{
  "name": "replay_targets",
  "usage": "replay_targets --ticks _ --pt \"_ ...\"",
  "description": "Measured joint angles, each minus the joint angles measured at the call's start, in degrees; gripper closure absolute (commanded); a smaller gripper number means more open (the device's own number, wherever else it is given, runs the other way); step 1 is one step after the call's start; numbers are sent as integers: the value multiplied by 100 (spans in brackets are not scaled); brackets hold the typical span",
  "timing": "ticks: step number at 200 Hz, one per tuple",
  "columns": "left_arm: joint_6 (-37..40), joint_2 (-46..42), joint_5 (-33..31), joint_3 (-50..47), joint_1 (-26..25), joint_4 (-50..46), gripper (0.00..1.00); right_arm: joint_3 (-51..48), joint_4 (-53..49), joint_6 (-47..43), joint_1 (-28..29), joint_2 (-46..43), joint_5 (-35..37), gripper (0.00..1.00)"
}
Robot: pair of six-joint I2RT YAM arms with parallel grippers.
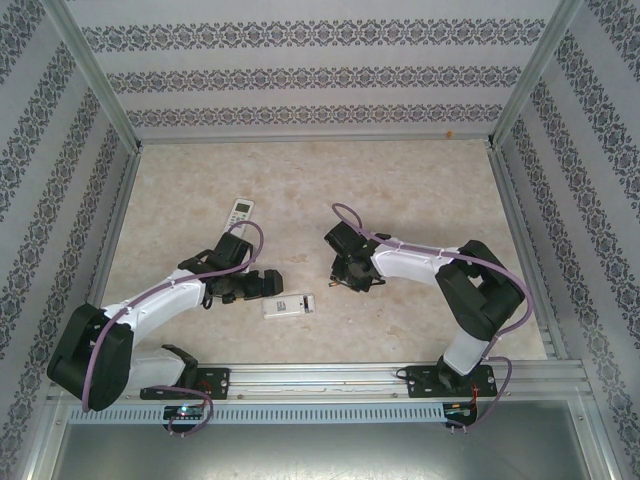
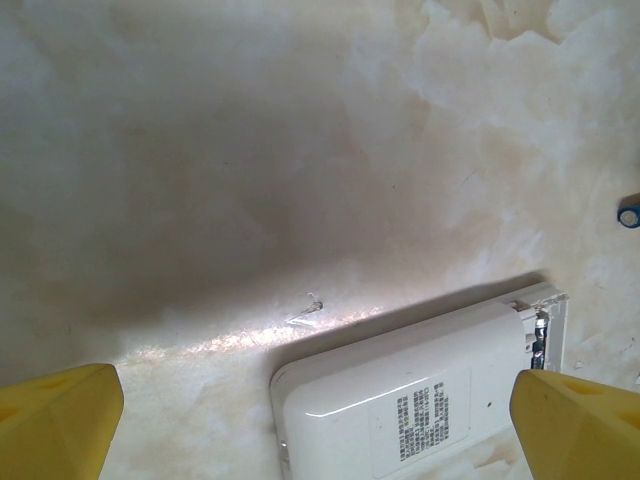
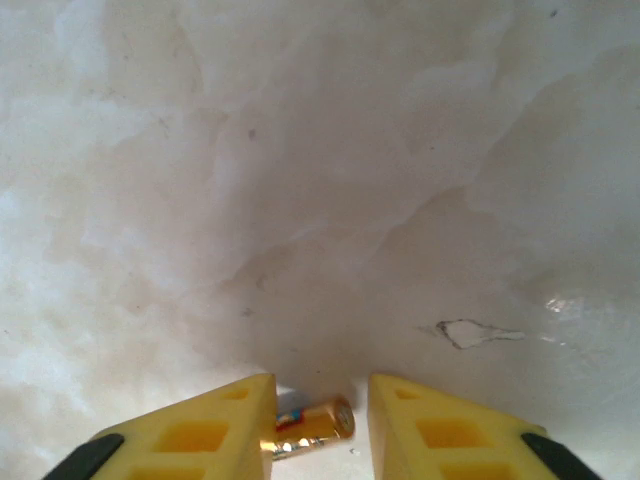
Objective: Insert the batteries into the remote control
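Pick-up step: right end effector (image 3: 321,385) set narrow about battery (image 3: 318,424) between its fingers, clamp unconfirmed; left end effector (image 2: 318,425) released, straddling remote control (image 2: 400,400); next needs firm clamp, lift.

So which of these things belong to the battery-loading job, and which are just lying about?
Job: battery between the jaws of the right end effector; face-down remote, compartment open, by the left end effector.
Lying about: face-up remote further back, apart from both arms.
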Motion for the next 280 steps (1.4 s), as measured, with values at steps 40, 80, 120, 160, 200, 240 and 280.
replay_targets --ticks 40,80,120,160,200,240,280 --pt "0 0 -13 -24 0 26 0 0 -101 -9 0 2 85 84" --pt "0 0 -20 -24 0 28 0 9 -105 -72 0 -24 118 71" --pt "0 -2 -39 -79 0 31 0 -380 -101 245 74 -767 131 62" --pt "2 -4 -37 -83 0 35 0 -787 28 1344 70 -1384 -7 61" --pt "2 -70 -37 -127 0 52 0 -787 264 2293 61 -1056 -527 62" --pt "4 -227 -63 -225 0 61 0 -787 549 2756 11 -800 -730 61" --pt "28 -264 -146 -236 0 63 0 -787 817 2929 -184 -737 -802 61"
